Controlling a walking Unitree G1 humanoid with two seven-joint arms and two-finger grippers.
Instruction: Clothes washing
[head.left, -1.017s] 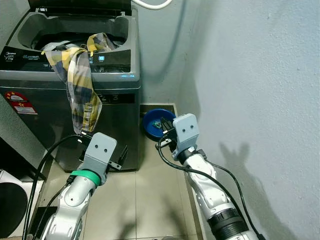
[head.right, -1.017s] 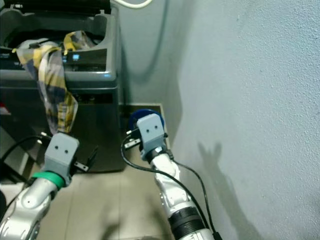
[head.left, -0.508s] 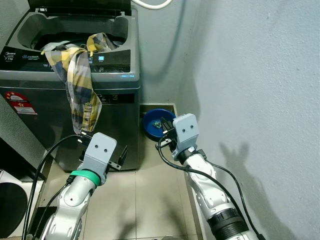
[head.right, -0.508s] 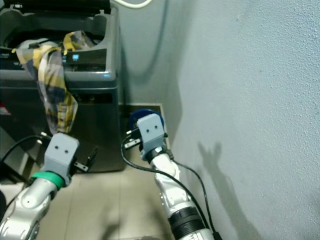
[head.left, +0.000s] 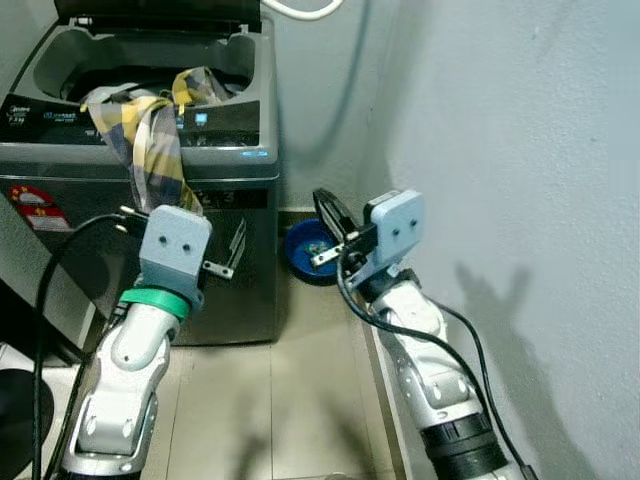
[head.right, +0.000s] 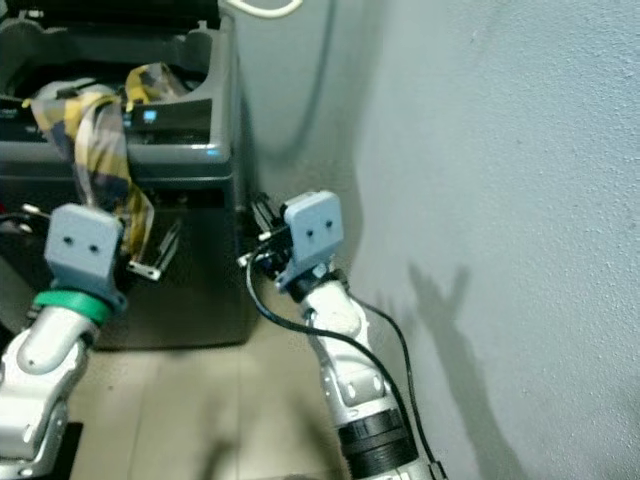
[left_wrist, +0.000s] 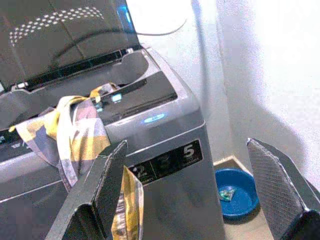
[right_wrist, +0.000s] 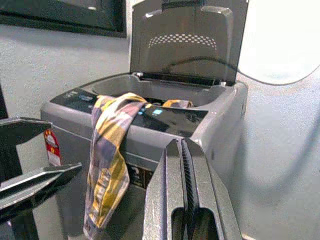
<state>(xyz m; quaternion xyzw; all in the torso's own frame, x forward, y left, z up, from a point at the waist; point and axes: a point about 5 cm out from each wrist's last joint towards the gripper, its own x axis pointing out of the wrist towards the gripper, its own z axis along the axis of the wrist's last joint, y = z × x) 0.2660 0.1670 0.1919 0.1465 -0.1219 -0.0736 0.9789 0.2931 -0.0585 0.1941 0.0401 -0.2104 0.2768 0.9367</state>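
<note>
Left eye view: left gripper (head.left: 232, 250) spread, empty, hiding plaid shirt's (head.left: 152, 140) hem; right gripper (head.left: 332, 222) closed.

Plaid cloth (head.right: 103, 150) drapes over washer (head.right: 190, 190) — lid up.

A round blue plastic bowl (head.left: 305, 252) sits on the floor in the corner, just beside the grey appliance and close to the wall, with a small greenish scrap (left_wrist: 226, 192) lying inside it. The pale blue-grey plastered wall (head.left: 520, 150) runs along the right side and meets a second wall behind. A white hose (head.left: 300, 10) curves along the top of that back wall. The floor is laid with beige tiles (head.left: 300, 400), with a low raised kerb (head.left: 368, 350) along the wall's foot.
</note>
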